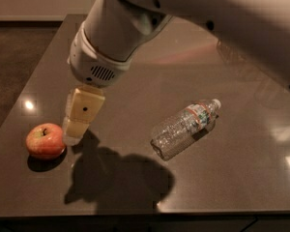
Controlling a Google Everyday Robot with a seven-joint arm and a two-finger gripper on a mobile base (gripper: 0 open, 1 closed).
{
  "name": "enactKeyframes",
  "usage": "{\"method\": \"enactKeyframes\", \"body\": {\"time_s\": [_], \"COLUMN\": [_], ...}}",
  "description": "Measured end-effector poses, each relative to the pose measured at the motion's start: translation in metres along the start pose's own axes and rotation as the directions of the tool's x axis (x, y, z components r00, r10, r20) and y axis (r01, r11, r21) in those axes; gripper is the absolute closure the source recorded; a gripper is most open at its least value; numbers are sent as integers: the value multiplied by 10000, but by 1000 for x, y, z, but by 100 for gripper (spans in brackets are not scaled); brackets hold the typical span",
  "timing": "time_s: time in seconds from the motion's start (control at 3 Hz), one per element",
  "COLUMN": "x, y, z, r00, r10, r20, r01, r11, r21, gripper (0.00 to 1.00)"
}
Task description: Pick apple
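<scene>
Gripper well above the table, near the apple

Dark, glossy and brown-grey, the table fills most of the view and mirrors ceiling lights as bright spots. The apple sits near its left, near corner. The gripper points down just to the apple's right, holding nothing I can see; from this side I cannot tell whether it is open or closed. A clear bottle lies on its side, well to the right. Brown floor and a pale wall show far left.
</scene>
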State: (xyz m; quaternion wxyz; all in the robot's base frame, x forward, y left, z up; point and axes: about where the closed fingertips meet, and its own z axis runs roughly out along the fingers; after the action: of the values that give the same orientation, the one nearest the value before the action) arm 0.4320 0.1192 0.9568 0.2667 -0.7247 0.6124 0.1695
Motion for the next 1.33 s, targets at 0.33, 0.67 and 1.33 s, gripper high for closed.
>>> {"method": "enactKeyframes", "body": {"time_s": [0.33, 0.67, 1.33], "x": [-21, -19, 0], "y": [6, 12, 23], "z": [41, 80, 119], "r00": [9985, 9919, 9796], "r10": [-459, -801, -1001], "r20": [-310, -987, -1743], "r01": [452, 739, 793], "r11": [9987, 9951, 9893], "r21": [-234, -653, -1221], "gripper": [0, 0, 0]}}
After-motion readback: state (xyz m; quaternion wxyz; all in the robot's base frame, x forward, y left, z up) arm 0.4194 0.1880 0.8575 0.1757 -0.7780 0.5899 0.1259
